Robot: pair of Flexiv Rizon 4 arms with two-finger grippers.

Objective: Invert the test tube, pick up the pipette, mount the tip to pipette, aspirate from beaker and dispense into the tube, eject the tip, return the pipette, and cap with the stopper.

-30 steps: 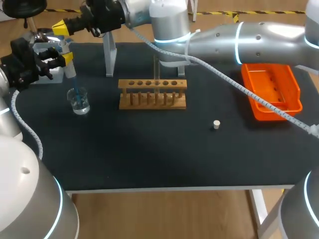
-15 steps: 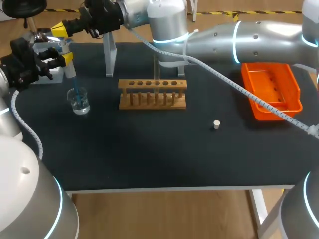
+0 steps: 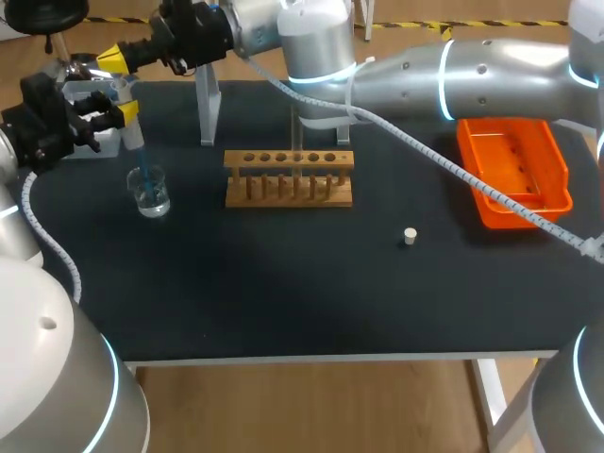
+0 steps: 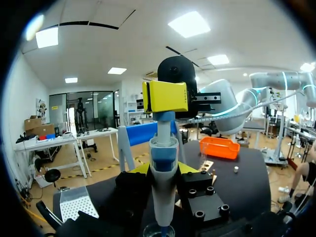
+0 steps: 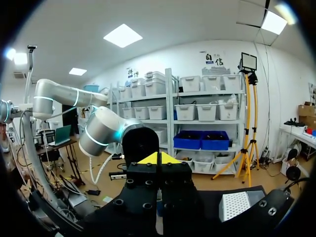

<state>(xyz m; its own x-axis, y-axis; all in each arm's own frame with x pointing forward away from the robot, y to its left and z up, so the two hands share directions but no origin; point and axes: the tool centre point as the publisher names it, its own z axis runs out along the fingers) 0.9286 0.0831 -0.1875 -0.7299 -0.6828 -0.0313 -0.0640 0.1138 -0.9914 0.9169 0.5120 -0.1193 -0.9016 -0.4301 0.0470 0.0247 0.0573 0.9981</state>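
My right gripper (image 3: 113, 58) has sunk a touch lower — closer onto the pipette (image 3: 135, 137) top; its arm edged slightly left.

The table (image 3: 283, 283) is matt black. The test tube rack (image 3: 289, 178) is pale honey-brown wood with a row of dark holes. Right of the rack the tray (image 3: 514, 127) is bright orange; in front of the rack, the stopper (image 3: 409, 236) is off-white. Left of the rack the beaker (image 3: 150, 193) is clear with a bluish tint. Above it the pipette (image 3: 132, 132) is whitish-grey, banded blue, and the pipette tip (image 3: 143, 172) is blue. The left gripper (image 3: 118, 111) and right gripper (image 3: 115, 57) are black, tipped yellow. The left arm (image 3: 57, 377) and right arm (image 3: 491, 80) are silver, ringed pale cyan.
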